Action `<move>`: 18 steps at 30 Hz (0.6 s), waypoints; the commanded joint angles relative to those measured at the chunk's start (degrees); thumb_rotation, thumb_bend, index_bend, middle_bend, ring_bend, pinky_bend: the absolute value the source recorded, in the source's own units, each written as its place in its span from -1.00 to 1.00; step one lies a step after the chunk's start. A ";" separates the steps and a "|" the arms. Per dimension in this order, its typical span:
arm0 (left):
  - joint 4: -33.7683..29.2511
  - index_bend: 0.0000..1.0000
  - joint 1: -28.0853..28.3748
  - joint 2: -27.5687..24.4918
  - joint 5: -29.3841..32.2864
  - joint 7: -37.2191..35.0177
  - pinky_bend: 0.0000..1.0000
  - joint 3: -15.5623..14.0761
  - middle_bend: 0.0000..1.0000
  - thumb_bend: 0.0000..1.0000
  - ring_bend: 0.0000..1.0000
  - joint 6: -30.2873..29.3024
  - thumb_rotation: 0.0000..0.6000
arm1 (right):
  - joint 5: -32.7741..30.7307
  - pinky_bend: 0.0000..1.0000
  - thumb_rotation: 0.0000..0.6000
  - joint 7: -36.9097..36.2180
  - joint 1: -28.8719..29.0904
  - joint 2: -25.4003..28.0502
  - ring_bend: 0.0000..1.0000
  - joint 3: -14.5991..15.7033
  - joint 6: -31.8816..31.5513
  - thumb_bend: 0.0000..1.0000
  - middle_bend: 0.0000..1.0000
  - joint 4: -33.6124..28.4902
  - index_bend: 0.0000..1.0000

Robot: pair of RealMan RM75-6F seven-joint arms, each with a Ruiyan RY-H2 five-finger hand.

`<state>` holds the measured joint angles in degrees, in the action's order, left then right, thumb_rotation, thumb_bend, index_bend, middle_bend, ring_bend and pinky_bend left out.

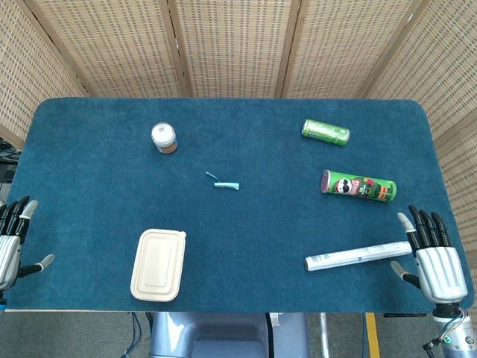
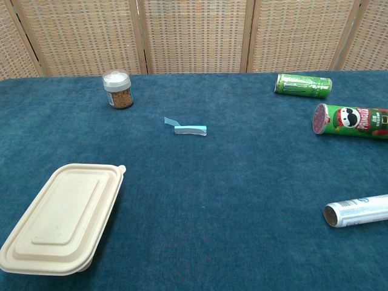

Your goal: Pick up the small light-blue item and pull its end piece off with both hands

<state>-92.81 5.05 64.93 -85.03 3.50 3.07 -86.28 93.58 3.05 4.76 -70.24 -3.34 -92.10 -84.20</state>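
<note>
Both hands, left hand [image 1: 10, 242] and right hand [image 1: 431, 256], rest spread, holding nothing; spice jar [image 2: 117, 89] holds brown granules.

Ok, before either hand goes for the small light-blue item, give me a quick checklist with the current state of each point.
1. Light-blue item visible, lying flat mid-table: ok.
2. Space around it free; spice jar and lidded food container stand well apart: ok.
3. Left hand holds nothing, fingers apart, at the table's left edge: ok.
4. Right hand holds nothing; silver tube lies just beside it, watch on lift-off: ok.
5. Which end carries the pull-off piece: cannot tell.
</note>
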 commanded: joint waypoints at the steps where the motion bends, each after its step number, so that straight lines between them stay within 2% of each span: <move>1: -0.06 -1.00 -0.06 -0.01 -0.12 0.08 -1.00 -0.01 -1.00 -0.93 -1.00 -0.16 1.00 | -0.01 -1.00 1.00 -0.07 -0.02 0.14 -1.00 0.07 0.09 -1.00 -1.00 -0.13 -1.00; 8: -0.26 -1.00 0.01 -0.08 0.42 0.06 -1.00 0.34 -1.00 -0.93 -1.00 -0.03 1.00 | 0.34 -1.00 1.00 0.91 0.73 -0.10 -1.00 0.29 1.47 -1.00 -1.00 -0.52 -1.00; 11: 0.02 -1.00 0.35 0.07 1.19 0.13 -1.00 0.72 -1.00 -0.93 -1.00 0.64 1.00 | 0.42 -1.00 1.00 3.09 2.47 -0.17 -1.00 -0.09 4.04 -1.00 -1.00 -1.27 -1.00; 14: 0.66 -1.00 1.02 0.44 2.43 0.21 -1.00 1.35 -1.00 -0.93 -1.00 1.87 1.00 | -0.79 -1.00 1.00 6.76 5.77 0.20 -1.00 -1.56 8.97 -1.00 -1.00 -3.73 -1.00; 18: 1.42 -1.00 1.77 0.93 3.49 -0.04 -1.00 2.06 -1.00 -0.93 -1.00 2.90 1.00 | -6.37 -1.00 1.00 12.12 12.58 1.01 -1.00 -5.01 20.32 -1.00 -1.00 -9.90 -1.00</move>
<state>-91.47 6.75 65.79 -81.59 3.48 5.05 -83.46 91.39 11.36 12.39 -69.87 -5.67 -79.22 -89.55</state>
